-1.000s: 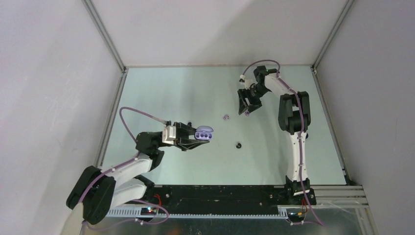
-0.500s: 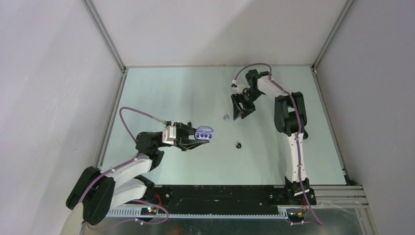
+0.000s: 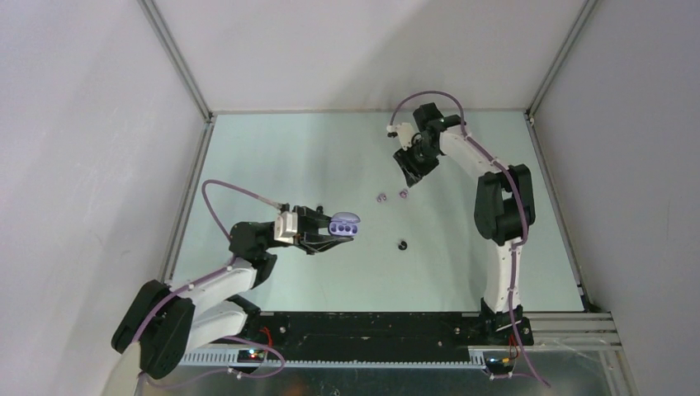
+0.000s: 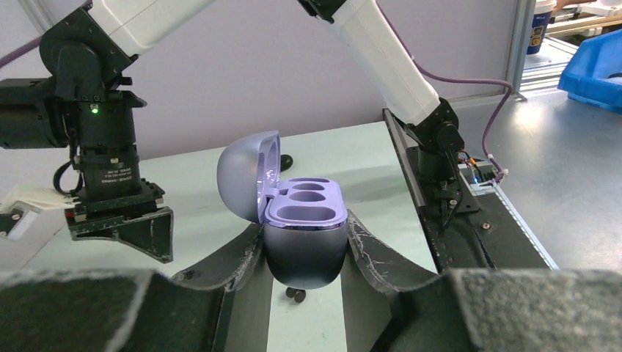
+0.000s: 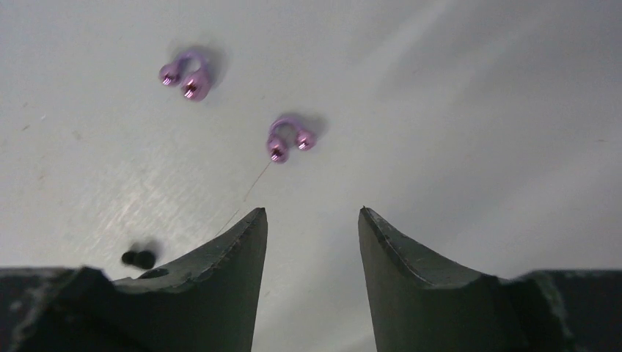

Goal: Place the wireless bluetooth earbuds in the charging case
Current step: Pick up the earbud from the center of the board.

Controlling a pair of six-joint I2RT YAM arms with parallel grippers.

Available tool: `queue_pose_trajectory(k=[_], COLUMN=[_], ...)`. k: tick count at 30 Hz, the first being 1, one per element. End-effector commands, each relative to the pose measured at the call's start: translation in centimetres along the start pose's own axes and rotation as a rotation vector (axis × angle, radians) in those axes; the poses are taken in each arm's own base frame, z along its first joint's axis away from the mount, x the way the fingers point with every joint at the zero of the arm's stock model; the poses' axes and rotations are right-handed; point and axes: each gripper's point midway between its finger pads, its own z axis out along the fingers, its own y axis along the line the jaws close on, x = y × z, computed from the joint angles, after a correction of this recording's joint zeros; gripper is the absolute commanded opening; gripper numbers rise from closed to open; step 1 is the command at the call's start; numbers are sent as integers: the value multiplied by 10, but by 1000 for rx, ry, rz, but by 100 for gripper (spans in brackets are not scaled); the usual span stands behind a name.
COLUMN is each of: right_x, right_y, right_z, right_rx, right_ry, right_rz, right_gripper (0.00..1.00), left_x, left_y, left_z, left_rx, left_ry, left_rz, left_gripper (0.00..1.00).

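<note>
Hovering half open and empty, our right gripper (image 5: 311, 214) faces the nearer glossy purple U-shaped earbud (image 5: 290, 138) on the pale table (image 5: 477, 110), just ahead and slightly left, lying crosswise; our left gripper (image 4: 304, 238), well apart, clamps the open lilac charging case (image 4: 302, 220).

Top camera looks down from behind; wrist cameras close; purple earbuds (image 3: 404, 194) (image 5: 279, 149) shared.

The case (image 4: 304, 246) is glossy lilac, darkening to grey below. The purple earbuds (image 5: 290, 138) shine metallic; the black earbuds (image 5: 146, 259) lie at seven o'clock from them. The table (image 3: 281, 157) is pale green.
</note>
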Motion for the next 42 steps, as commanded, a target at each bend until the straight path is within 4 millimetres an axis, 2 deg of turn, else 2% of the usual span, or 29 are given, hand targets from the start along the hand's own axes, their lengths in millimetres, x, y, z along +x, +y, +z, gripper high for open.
queue_pose_trajectory(k=[1, 5, 12, 20, 23, 34, 38, 42], right_x=[-30, -32, -26, 3, 11, 31, 34, 25], right_y=[-32, -34, -42, -22, -14, 41, 47, 39], right_z=[4, 26, 47, 58, 55, 40, 34, 24], right_rx=[224, 292, 341, 215, 166, -97, -132, -156], right_ry=[-79, -29, 22, 130, 153, 161, 164, 111], right_rz=[-69, -110, -114, -176, -184, -244, -238, -156], right_gripper=[49, 47, 46, 45, 42, 40, 40, 40], left_x=[-9, -7, -6, -8, -9, -9, -11, -12], left_y=[0, 0, 0, 0, -1, -3, -3, -4], left_z=[4, 3, 4, 4, 3, 2, 2, 2], left_rx=[17, 18, 22, 23, 22, 28, 27, 29], left_ry=[-21, -17, -15, -18, -19, -16, -19, -19], left_rz=[57, 53, 52, 57, 64, 75, 82, 85], left_gripper=[0, 0, 0, 0, 0, 0, 0, 0])
